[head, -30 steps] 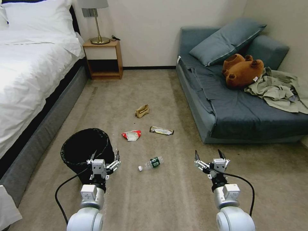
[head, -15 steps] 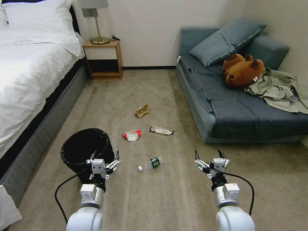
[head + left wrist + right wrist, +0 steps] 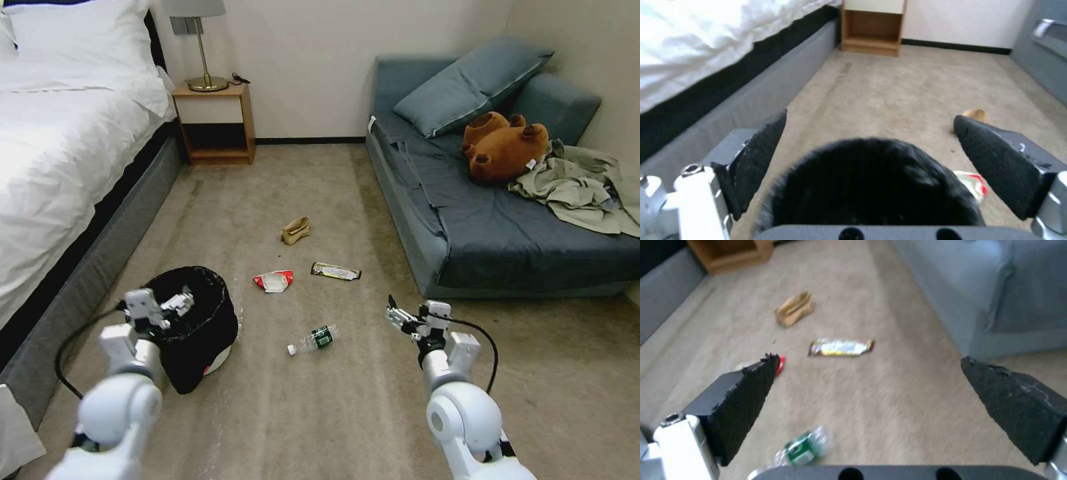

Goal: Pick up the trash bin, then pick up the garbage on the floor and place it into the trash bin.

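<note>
Left gripper (image 3: 179,303) swung over trash bin (image 3: 200,327) rim, jaws spread; right gripper (image 3: 400,319) shifted, spread; bin contents unclear.

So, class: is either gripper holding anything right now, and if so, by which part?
Nothing is held. The left gripper is open over the bin, its fingers clear of the rim. The right gripper is open above the floor near the bottle.

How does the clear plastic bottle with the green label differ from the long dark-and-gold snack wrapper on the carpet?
The clear plastic bottle with green label and white cap is see-through and rounded; the long dark-and-gold snack wrapper is opaque and flat. The bottle lies nearer the robot, angled, cap toward the black-lined trash bin; the wrapper lies farther off, beside the red-and-white wrapper. Both lie untouched on the carpet.
</note>
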Tool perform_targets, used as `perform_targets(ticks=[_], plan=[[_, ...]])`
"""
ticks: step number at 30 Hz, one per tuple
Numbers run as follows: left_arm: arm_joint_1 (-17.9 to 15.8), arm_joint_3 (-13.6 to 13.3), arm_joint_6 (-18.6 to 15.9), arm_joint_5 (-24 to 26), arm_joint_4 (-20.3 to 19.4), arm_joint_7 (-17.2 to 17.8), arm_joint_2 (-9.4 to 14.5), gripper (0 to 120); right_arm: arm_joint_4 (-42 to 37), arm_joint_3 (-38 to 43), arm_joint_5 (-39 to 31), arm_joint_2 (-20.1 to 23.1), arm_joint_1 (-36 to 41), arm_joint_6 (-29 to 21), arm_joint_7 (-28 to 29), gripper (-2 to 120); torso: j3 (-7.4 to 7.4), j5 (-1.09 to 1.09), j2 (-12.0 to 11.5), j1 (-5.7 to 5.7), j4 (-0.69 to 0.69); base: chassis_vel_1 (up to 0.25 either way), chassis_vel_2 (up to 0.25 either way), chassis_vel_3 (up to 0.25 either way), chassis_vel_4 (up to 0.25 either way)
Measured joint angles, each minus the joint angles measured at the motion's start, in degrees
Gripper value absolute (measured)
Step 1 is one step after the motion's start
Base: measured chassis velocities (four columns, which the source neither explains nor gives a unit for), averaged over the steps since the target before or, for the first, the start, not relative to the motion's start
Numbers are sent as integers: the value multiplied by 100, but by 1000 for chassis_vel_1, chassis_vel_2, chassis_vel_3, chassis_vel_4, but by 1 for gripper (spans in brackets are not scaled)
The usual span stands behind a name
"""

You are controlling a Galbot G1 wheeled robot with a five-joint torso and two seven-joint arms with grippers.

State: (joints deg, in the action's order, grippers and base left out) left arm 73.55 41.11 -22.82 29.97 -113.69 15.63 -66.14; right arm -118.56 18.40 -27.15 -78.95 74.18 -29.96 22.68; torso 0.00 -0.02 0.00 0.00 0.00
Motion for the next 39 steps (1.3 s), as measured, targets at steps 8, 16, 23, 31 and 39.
perform_targets(ticks=[8,16,23,31,39], plan=[[-415,264,-618,801,26,418,532,100,-94,-316,-652,171,-350,-728,543,100,0,2,0,0,0,0,0,0,0],[-205,514,-624,1318,9,418,820,100,-119,-335,-815,596,-413,-686,596,100,-1,9,0,0,0,0,0,0,0],[-129,519,-798,1322,6,485,907,100,-150,-248,-887,1220,-387,-422,612,100,0,7,0,0,-2,0,0,0,0],[-325,496,-1161,1565,-41,791,974,99,-88,-277,-470,1058,-46,-219,419,100,0,3,0,0,-2,0,0,0,0],[-539,520,-1417,2095,312,1108,1119,100,-75,-271,-261,988,34,-110,347,100,0,1,0,-1,0,0,0,0,0]])
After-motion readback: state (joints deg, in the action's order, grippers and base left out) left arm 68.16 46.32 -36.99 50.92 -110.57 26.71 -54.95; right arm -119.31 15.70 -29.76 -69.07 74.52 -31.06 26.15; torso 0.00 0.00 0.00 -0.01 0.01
